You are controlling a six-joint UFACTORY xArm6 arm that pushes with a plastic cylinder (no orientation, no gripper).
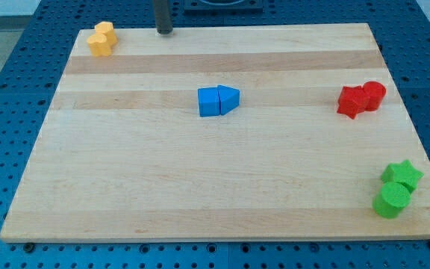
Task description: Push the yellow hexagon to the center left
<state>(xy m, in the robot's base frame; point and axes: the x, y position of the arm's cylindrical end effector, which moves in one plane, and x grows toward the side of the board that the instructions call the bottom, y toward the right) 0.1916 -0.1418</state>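
Note:
Two yellow blocks touch at the board's top left corner: one behind and one in front. The one behind is the hexagon. My tip stands at the board's top edge, to the right of the yellow pair and well apart from it. It touches no block.
A blue cube and a blue pointed block touch near the board's middle. A red star and red cylinder sit at the right. A green star and green cylinder sit at the bottom right. The wooden board lies on a blue pegboard.

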